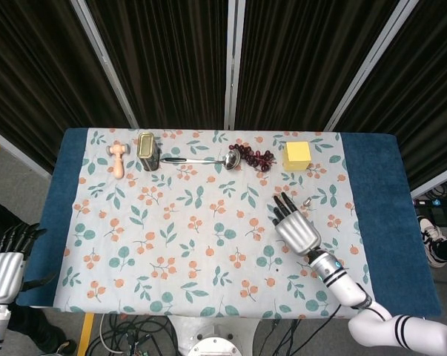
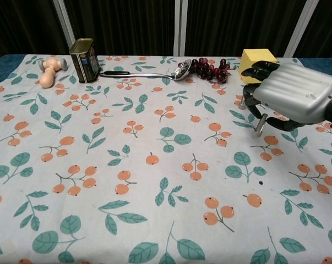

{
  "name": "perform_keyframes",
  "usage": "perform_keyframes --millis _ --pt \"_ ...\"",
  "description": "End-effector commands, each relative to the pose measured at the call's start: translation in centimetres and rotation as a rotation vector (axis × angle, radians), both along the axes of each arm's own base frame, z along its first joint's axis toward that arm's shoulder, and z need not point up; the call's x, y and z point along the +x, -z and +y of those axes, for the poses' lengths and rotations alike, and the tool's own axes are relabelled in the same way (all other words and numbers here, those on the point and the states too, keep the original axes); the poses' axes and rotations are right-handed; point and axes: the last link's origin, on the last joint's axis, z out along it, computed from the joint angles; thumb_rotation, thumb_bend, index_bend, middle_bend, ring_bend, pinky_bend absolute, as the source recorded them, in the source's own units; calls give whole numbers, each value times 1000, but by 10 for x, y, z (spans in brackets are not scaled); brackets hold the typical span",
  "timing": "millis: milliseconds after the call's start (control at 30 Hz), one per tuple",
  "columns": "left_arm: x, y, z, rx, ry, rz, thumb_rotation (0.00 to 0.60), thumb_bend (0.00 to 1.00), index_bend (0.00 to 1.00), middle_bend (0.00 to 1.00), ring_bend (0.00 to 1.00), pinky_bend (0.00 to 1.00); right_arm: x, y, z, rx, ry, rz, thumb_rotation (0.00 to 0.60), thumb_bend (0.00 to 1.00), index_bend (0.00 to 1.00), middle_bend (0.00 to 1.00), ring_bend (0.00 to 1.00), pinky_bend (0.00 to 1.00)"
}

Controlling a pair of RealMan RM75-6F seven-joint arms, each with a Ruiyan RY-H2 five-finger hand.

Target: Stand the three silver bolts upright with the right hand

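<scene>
The bench point(image 1: 386, 222) carries a blue cover with a leaf-and-berry cloth point(image 2: 127, 165) over it; dark pleated curtains point(image 1: 171, 59) with pale upright rails hang behind.

The right hand point(image 2: 289, 93) hangs above the cloth at about 3 o'clock in the chest view, its silver back toward the camera and its dark fingers point(image 2: 259, 69) curled downward. A silver bolt point(image 2: 260, 125) hangs from under it, head down and nearly upright, its upper shank lost among the fingers, so the hand appears clamped on it, though the exact contact is hidden. In the head view the hand point(image 1: 293, 226) covers this bolt entirely.

A second bolt point(image 2: 242, 100) shows just at the hand's 9 o'clock edge, partly screened by the fingers; it stands on the cloth. A third small silver piece point(image 1: 308, 201) is seen in the head view at the hand's 1 o'clock, too small to judge its pose, and the chest view hides it behind the hand.

The left hand point(image 1: 7, 259) sits off the bench at 8 o'clock, cut by the frame edge, fingers spread and holding nothing.

Along the far edge, from 10 toward 2 o'clock: a wooden toy point(image 2: 50, 70), a tin can point(image 2: 84, 53), a ladle point(image 2: 149, 72), a grape bunch point(image 2: 208, 69) touching the ladle's bowl, and a yellow block point(image 2: 252, 59) half hidden by the right hand.
</scene>
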Motion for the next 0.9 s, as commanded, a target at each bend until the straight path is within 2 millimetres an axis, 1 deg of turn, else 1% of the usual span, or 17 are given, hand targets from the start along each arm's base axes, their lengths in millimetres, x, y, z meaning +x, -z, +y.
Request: perform_keyframes --millis 33,267,433,633,900 --pt "0 0 0 -1 -2 0 600 0 175 114 6 0 6 2 -5 -1 -67 66 600 417 631 269 0 0" --pt "-2 1 0 -4 -9 -4 600 0 175 114 6 0 4 15 -5 5 -122 139 600 419 633 269 0 0" --pt "-2 2 1 -5 -8 -5 600 0 175 114 6 0 1 18 -1 6 -132 142 600 421 632 269 0 0" --pt "0 1 2 -4 -2 -3 600 0 175 114 6 0 -3 17 2 -2 -134 143 600 421 545 268 0 0" --pt "0 1 1 -4 -4 -1 600 0 175 114 6 0 -6 18 4 -5 -129 147 600 420 462 268 0 0"
